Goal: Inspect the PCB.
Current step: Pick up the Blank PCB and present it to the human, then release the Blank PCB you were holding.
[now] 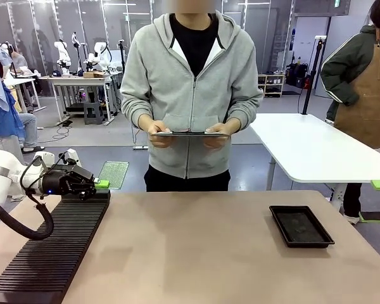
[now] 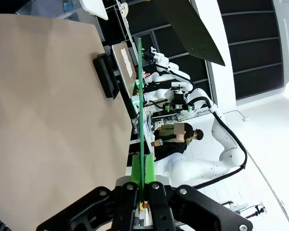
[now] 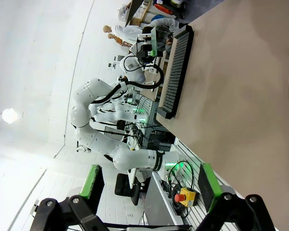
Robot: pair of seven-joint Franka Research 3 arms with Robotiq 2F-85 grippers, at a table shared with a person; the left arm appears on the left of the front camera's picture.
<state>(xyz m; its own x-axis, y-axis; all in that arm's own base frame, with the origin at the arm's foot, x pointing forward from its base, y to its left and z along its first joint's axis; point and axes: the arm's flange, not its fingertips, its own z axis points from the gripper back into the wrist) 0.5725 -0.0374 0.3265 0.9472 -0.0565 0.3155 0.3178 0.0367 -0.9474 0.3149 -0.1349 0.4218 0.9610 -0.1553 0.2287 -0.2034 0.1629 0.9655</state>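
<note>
Left claw (image 2: 142, 172) is clamped shut on one edge of the PCB (image 1: 114, 174), a thin green board with a pale speckled face. It sticks straight out past the fingertips, edge-on from the wrist. Right claw (image 3: 149, 177) hangs wide open, holding nothing, well off across the bench (image 1: 196, 253).

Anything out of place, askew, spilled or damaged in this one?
Nothing stands out. The left gripper is shut on the PCB, over the far end of the black slotted rack; the board sits straight between the pads. The black tray lies flat. No spill or damage shows.
</note>
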